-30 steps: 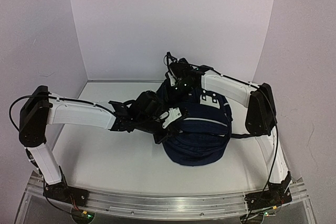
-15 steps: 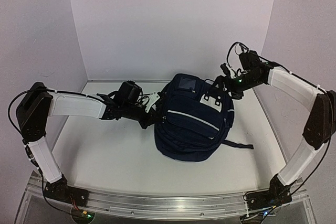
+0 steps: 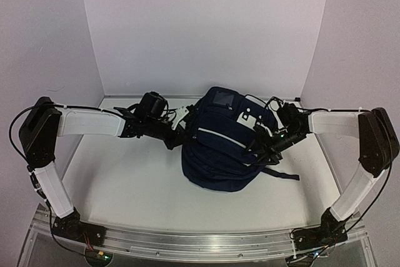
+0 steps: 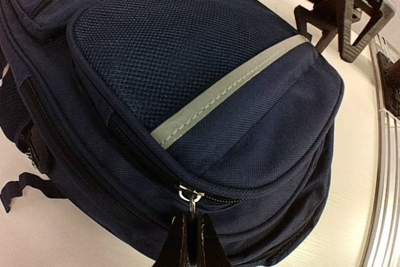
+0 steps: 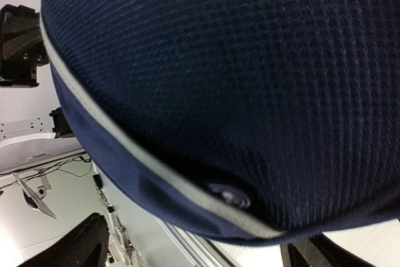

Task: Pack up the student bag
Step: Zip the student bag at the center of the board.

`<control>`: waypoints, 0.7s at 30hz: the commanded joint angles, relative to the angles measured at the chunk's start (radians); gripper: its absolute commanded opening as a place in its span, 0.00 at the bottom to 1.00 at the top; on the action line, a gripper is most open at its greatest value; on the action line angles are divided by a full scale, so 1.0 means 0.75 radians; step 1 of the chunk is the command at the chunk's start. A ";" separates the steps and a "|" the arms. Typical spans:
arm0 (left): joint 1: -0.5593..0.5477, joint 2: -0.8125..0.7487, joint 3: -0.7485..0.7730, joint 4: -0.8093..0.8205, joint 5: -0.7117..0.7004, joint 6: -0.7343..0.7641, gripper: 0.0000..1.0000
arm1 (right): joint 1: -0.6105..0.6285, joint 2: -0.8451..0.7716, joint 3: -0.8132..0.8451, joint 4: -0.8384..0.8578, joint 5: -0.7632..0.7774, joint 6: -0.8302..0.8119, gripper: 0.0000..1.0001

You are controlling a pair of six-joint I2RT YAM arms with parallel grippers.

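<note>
Backpack duty, from above. Looking down on the student bag, lying at the centre of the frame on the white table, with the bulging front pocket facing up, a grey reflective stripe running diagonally across it, and a dark strap trailing out to the lower right.

Finding the left gripper at the bag's left flank, just left of centre, on an arm stretching in from the left edge of the frame. In the left wrist view, seeing its fingers at bottom centre pinching tight together on the metal zip pull of the front pocket, below the stripe's lower end.

Finding the right gripper at the bag's right flank, close against the fabric; not managing to tell whether touching. In the right wrist view, seeing its fingers standing wide apart in the two bottom corners, clasping nothing. Noting navy mesh filling nearly the whole frame above them, a grey piped edge curving from upper left down to bottom centre, and a round grey stud sitting just above that edge. Catching the same spread jaws in the upper right corner of the left wrist view, just beyond the bag's far side.
</note>
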 commanded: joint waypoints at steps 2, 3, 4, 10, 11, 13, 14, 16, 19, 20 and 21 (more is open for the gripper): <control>-0.052 0.003 0.064 -0.060 0.024 0.010 0.00 | 0.085 0.063 -0.091 0.618 -0.091 0.415 0.66; -0.069 -0.004 0.062 -0.076 0.011 0.010 0.00 | 0.099 0.077 -0.099 0.668 -0.075 0.458 0.60; -0.087 -0.009 0.059 -0.092 -0.004 0.010 0.00 | 0.107 0.092 -0.106 0.705 -0.064 0.498 0.54; -0.205 -0.017 0.042 -0.124 -0.062 -0.014 0.00 | 0.121 0.114 -0.125 0.854 -0.019 0.602 0.35; -0.223 0.000 0.051 -0.134 -0.059 -0.004 0.00 | 0.124 0.118 -0.121 0.875 -0.012 0.616 0.33; -0.257 0.019 0.064 -0.180 -0.060 0.011 0.00 | 0.127 0.115 -0.116 0.909 0.002 0.650 0.32; -0.264 0.012 0.053 -0.196 -0.052 0.018 0.00 | 0.127 0.113 -0.114 0.918 0.010 0.659 0.31; -0.266 -0.054 -0.023 -0.179 -0.053 0.015 0.00 | 0.127 0.097 -0.119 0.918 0.031 0.660 0.31; -0.256 -0.205 -0.131 -0.191 -0.119 0.027 0.00 | 0.127 0.063 -0.143 0.914 0.082 0.655 0.28; -0.248 -0.240 -0.149 -0.216 -0.145 0.034 0.00 | 0.125 0.056 -0.151 0.914 0.097 0.652 0.27; -0.238 -0.273 -0.155 -0.242 -0.161 0.043 0.00 | 0.126 0.052 -0.155 0.914 0.120 0.648 0.23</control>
